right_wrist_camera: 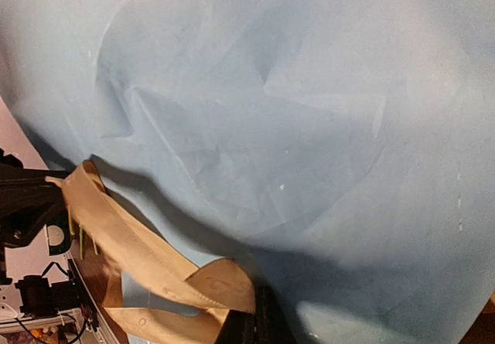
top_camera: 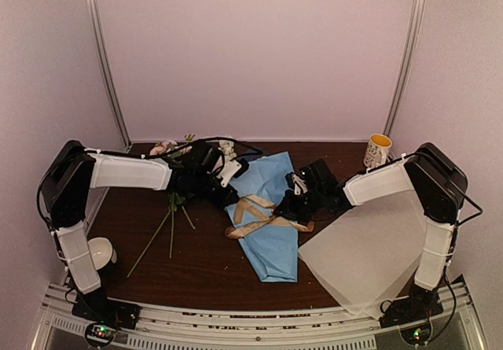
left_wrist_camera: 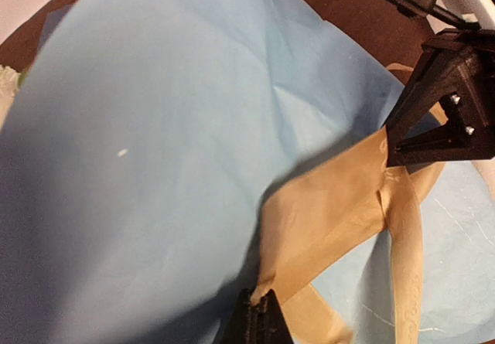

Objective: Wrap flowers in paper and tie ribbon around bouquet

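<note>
**Top external.** We find the paper (top_camera: 271, 248) folded at the table's centre, running from 12 towards 6 o'clock. The ribbon (top_camera: 253, 215) is looped across its middle. The left gripper (top_camera: 230, 200) meets the ribbon at its 9 o'clock side and the right gripper (top_camera: 286, 207) at 3 o'clock. Loose stems (top_camera: 167, 228) lie well apart, at 9 o'clock of the paper. We cannot confirm blooms inside the wrap.

**Left wrist.** At 6 o'clock the left fingers (left_wrist_camera: 251, 327) are pressed together on a ribbon strand. At 2 o'clock the right gripper clamps another strand.

**Right wrist.** At 6 o'clock the right fingers (right_wrist_camera: 264, 322) pinch the ribbon, which trails off to 9 o'clock.

**Finding.** We judge the tying step to be in hand. The next move calls for crossing the strands and drawing them tight without dragging the paper.
</note>
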Robot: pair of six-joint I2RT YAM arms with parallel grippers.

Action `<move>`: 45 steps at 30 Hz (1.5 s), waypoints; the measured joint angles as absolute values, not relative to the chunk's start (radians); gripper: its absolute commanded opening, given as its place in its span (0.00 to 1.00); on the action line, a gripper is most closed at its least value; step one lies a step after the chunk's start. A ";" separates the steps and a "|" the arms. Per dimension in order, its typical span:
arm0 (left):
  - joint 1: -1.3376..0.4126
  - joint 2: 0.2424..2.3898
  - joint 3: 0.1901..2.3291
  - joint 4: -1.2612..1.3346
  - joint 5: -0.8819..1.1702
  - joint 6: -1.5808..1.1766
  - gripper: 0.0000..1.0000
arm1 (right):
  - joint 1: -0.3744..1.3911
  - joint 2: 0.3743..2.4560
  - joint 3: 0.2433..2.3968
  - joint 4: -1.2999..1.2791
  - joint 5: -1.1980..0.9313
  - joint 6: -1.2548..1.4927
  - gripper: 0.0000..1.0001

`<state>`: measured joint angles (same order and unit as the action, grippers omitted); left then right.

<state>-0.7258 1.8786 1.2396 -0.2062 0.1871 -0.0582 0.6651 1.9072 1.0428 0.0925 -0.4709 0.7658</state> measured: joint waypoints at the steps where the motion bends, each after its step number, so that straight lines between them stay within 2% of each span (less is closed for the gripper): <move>1: -0.720 1.855 1.226 -0.206 0.183 -0.059 0.00 | 0.664 1.907 1.043 0.091 -0.470 0.765 0.01; 13: -0.655 1.682 1.098 -0.223 0.127 -0.084 0.00 | 0.643 1.907 1.043 0.058 -0.464 0.759 0.00; 26: -0.600 1.255 0.932 -0.239 -0.010 -0.116 0.00 | 0.636 1.912 1.052 -0.006 -0.442 0.723 0.00; 32: -0.600 1.164 0.849 -0.300 -0.094 -0.149 0.00 | 0.635 1.925 1.071 -0.025 -0.441 0.710 0.00; 45: -0.609 0.872 0.685 -0.399 -0.086 -0.236 0.00 | 0.634 1.948 1.109 -0.065 -0.440 0.698 0.00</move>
